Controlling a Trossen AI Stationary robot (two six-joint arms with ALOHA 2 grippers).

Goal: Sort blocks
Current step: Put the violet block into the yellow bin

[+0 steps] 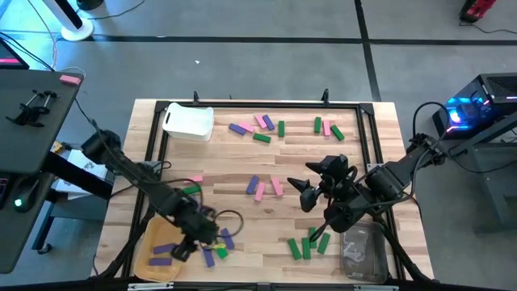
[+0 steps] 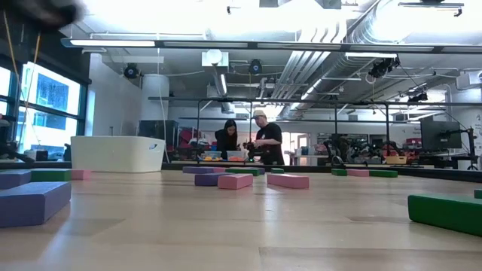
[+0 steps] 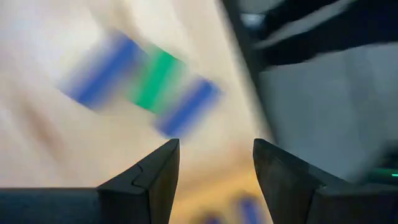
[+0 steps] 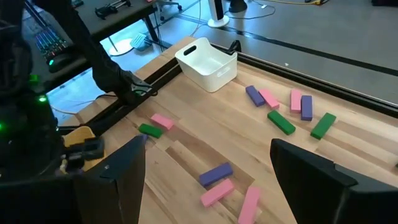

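Pink, green and purple blocks lie flat in loose groups on the wooden table: a far group [image 1: 254, 127], a middle group [image 1: 262, 187], green ones near the front [image 1: 307, 242]. Two purple blocks [image 1: 161, 255] lie in the yellow bin [image 1: 145, 271]. My left gripper [image 1: 187, 245] hovers open over that bin's right edge, beside a purple and green cluster [image 3: 143, 81]; nothing is between its fingers [image 3: 155, 180]. My right gripper [image 1: 300, 194] hangs open above the table's middle, right of the middle group [image 4: 217, 183].
A white bin [image 1: 187, 121] stands at the far left and a clear bin [image 1: 363, 250] at the near right. A black frame [image 1: 371, 145] runs around the tabletop. In the low view, people stand far behind the table.
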